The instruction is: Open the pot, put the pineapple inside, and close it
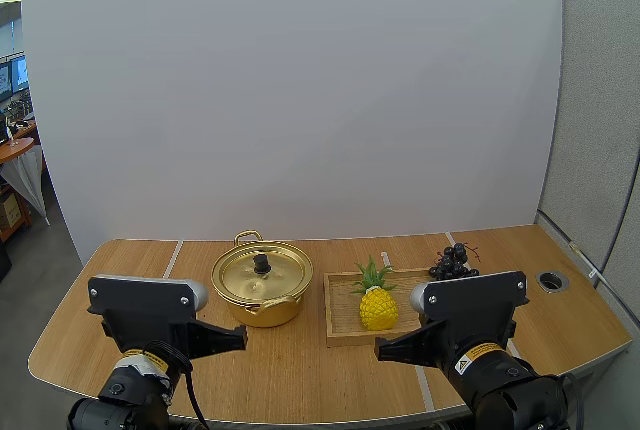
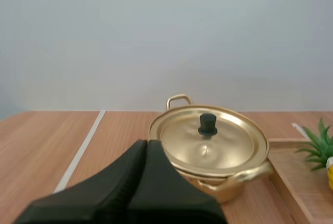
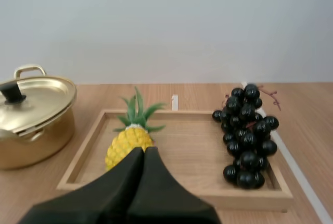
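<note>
right tool (image 3: pixel 144 153): fingers pressed together, tip just before pineapple (image 3: pixel 126 143) | pineapple: in wooden tray (image 3: pixel 177 188) | grapes (image 3: pixel 247 135): tray's opposite end | pot (image 3: pixel 32 133): lid (image 3: pixel 34 101) on, beside tray on surface (image 3: pixel 312 104)

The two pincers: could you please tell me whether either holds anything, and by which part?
Nothing is held. The left pincer and right pincer are both shut on nothing, short of the pot and the pineapple.

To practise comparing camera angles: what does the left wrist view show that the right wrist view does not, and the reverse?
Left wrist, not right: the left end effector, shut as one black wedge. Right wrist, not left: the right end effector, also shut, and a bunch of black grapes. Both: the lidded gold metal pot, the yellow pineapple with green leaves, and the shallow wooden tray.
</note>
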Available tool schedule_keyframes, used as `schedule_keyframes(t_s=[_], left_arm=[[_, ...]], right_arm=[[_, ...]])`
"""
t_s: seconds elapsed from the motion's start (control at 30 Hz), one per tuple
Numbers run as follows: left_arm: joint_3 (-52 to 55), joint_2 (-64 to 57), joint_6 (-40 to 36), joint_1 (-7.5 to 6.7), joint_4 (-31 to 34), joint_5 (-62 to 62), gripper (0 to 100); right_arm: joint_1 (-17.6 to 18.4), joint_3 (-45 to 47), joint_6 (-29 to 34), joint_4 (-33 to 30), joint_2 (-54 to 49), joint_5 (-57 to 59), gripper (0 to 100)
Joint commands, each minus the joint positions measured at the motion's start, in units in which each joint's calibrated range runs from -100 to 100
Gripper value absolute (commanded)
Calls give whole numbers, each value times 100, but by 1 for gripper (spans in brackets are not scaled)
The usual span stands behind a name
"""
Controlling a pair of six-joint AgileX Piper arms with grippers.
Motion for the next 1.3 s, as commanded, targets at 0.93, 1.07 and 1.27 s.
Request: schedule_keyframes(t_s=[0.93,1.07,1.27], left_arm=[[-3172,-25,352,20,0,-1873,0],[-3632,86,352,20,0,-661,0],[-4261,736,182,20,0,1244,0]], right_arm=[[-17,-2092,-10,-489,-38,-2301,0],[-17,-2579,-10,-159,-38,-1415,0],[-17,-3192,-10,83,-38,-169,0]])
